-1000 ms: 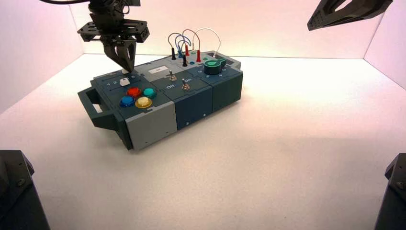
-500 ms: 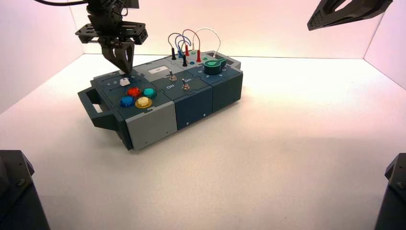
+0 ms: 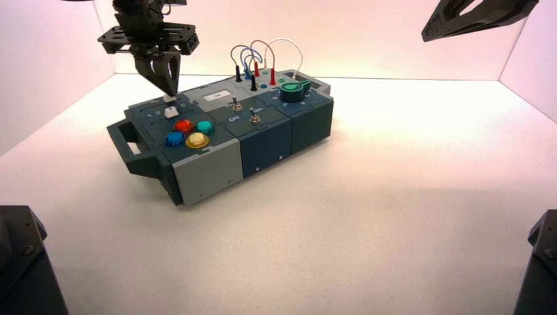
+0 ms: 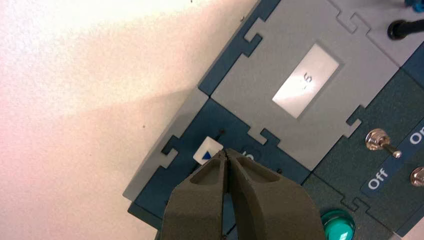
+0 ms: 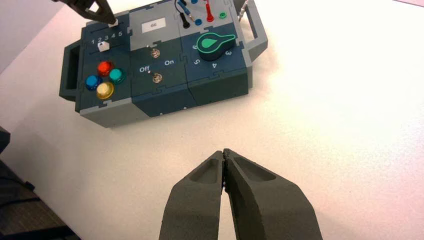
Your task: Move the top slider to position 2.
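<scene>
The pale table [image 3: 394, 216] lay under your box [image 5: 150, 55], with pink-white walls [image 3: 315, 39] behind it. Your left gripper [image 4: 225, 151] was at the top slider [image 4: 208, 150], the white knob on the track farthest from the four coloured buttons [image 5: 105, 80]. Its fingertips were pressed together, with nothing between them, and they were right at the knob's edge (I cannot tell if they really touched it). The knob was toward the 4 and 5 end of its track, so well apart from position 2 [image 5: 99, 39]. Your right gripper [image 5: 224, 151] was idle above the table, on the right side, its fingers also closed on each other, with nothing held.
</scene>
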You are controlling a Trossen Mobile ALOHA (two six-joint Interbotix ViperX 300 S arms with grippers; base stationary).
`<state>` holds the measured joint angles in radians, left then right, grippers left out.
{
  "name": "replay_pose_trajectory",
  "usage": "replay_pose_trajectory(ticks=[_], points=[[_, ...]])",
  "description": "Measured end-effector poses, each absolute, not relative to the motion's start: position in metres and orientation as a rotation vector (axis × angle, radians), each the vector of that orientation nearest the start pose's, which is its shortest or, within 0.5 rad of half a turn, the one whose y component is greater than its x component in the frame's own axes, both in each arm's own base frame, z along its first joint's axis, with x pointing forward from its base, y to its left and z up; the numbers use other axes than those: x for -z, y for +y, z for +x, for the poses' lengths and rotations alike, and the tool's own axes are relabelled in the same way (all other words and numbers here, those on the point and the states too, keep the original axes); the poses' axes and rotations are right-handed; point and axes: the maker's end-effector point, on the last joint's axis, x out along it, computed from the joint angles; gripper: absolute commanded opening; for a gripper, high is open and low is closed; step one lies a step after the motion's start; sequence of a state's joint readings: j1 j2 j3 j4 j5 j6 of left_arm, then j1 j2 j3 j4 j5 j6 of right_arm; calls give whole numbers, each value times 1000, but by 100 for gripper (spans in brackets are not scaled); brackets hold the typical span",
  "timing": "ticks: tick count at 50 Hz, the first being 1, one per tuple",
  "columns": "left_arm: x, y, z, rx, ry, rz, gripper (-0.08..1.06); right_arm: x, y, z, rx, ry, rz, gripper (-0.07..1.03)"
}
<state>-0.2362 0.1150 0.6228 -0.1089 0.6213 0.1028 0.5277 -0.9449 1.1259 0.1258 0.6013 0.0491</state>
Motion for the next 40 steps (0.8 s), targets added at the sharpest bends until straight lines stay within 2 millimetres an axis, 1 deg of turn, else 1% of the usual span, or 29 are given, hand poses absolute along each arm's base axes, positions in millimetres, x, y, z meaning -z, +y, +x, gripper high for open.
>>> replay_pose_trajectory(ticks=[19, 40], points=[[-41, -90, 338, 256, 1363, 129, -3, -174, 118, 177, -508, 804, -35, -2], [-42, -93, 338, 264, 1363, 136, -3, -175, 118, 177, -508, 802, -34, -2]])
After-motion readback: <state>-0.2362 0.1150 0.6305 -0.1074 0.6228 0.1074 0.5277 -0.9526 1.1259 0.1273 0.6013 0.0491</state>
